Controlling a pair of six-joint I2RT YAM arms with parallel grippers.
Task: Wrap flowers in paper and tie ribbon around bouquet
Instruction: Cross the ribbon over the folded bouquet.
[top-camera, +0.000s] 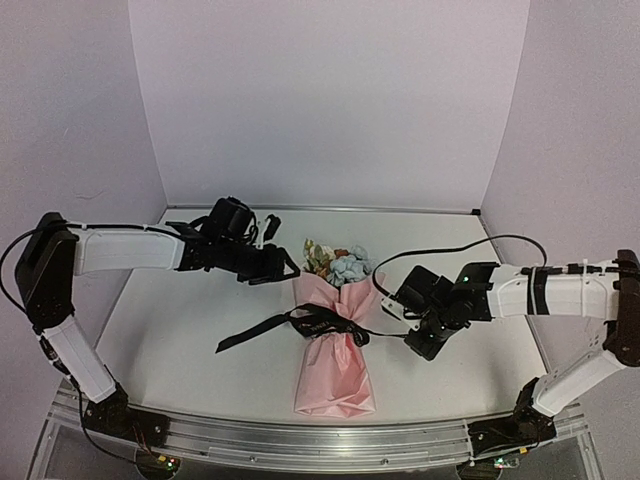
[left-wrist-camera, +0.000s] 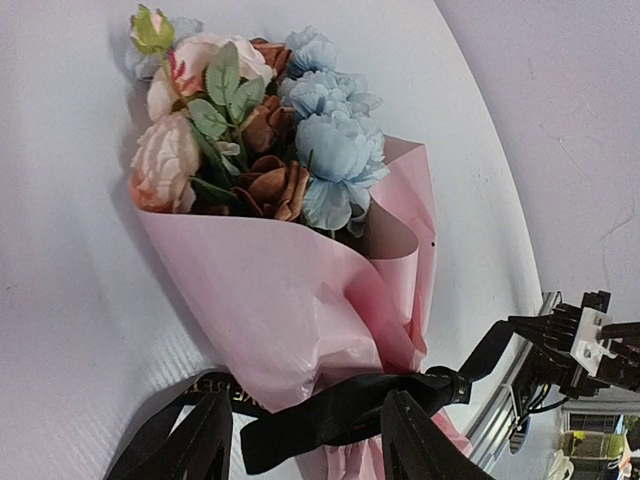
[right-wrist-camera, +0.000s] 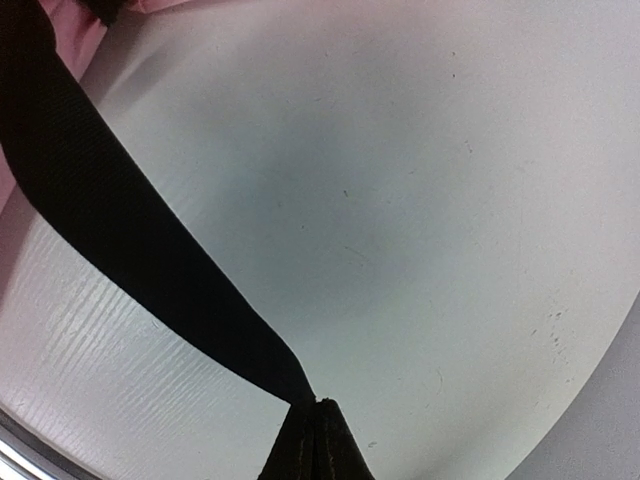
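Bouquet (top-camera: 335, 362) lies flat on the white table (top-camera: 190, 330), about midway between the two arms, with its blooms pointing toward the far wall and its wide pink end near the front rail.

The left arm (top-camera: 120, 250) reaches in from the left and ends beside the blooms. The right arm (top-camera: 560, 288) comes in from the right and bends down toward the middle of the wrap.

The paper (left-wrist-camera: 290, 300) is a glossy pale pink sheet folded into a cone around the stems and pinched in where the band crosses it.

The flowers (left-wrist-camera: 260, 130) show at the open end: pale blue heads on one side, cream and orange-brown ones on the other, with a few green leaves.

The ribbon (top-camera: 300, 322) is black and runs around the waist of the cone, with a knot on the side nearer the right arm. One tail trails left across the table. The other stretches right, straight and taut, and light lettering shows on the ribbon's left part in the left wrist view.

The left gripper (left-wrist-camera: 305, 405) has its fingers spread well apart, with nothing clamped between them. The ribbon and paper lie beyond the tips.

The right gripper (right-wrist-camera: 315, 405) has its fingers pressed together, pinching the end of the right-hand tail just above the table.
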